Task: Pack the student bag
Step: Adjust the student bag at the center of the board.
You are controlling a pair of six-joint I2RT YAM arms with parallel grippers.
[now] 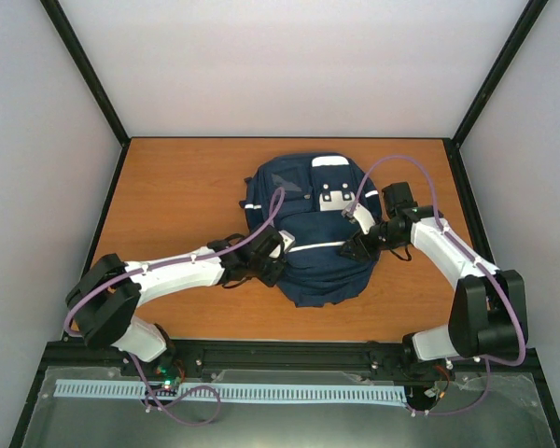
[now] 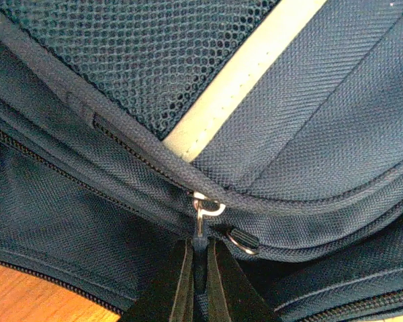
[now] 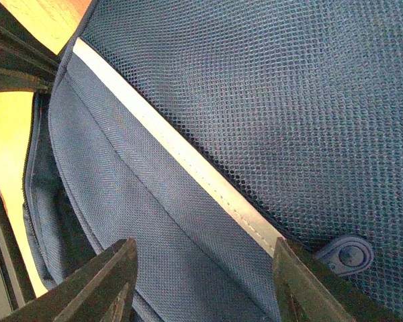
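Observation:
The student bag point(image 1: 310, 245), navy blue with a thin white stripe and white-grey patches, lies flat in the middle of the table. At its left edge my left gripper point(image 1: 273, 254) is shut on the blue fabric pull tab point(image 2: 200, 243) of a silver zipper slider point(image 2: 201, 206). The dark fingers point(image 2: 178, 282) pinch the tab from both sides. At the bag's right side my right gripper point(image 1: 356, 248) stands open. Its fingertips point(image 3: 114, 272) are spread wide over the navy fabric beside the white stripe point(image 3: 188, 161) and mesh panel point(image 3: 269, 100). Nothing is gripped between them.
A second zipper pull with a metal ring point(image 2: 243, 240) sits just right of the held one. A round blue rubber tab point(image 3: 347, 255) lies on the mesh. Bare wooden table point(image 1: 177, 196) surrounds the bag, with black frame posts and white walls around it.

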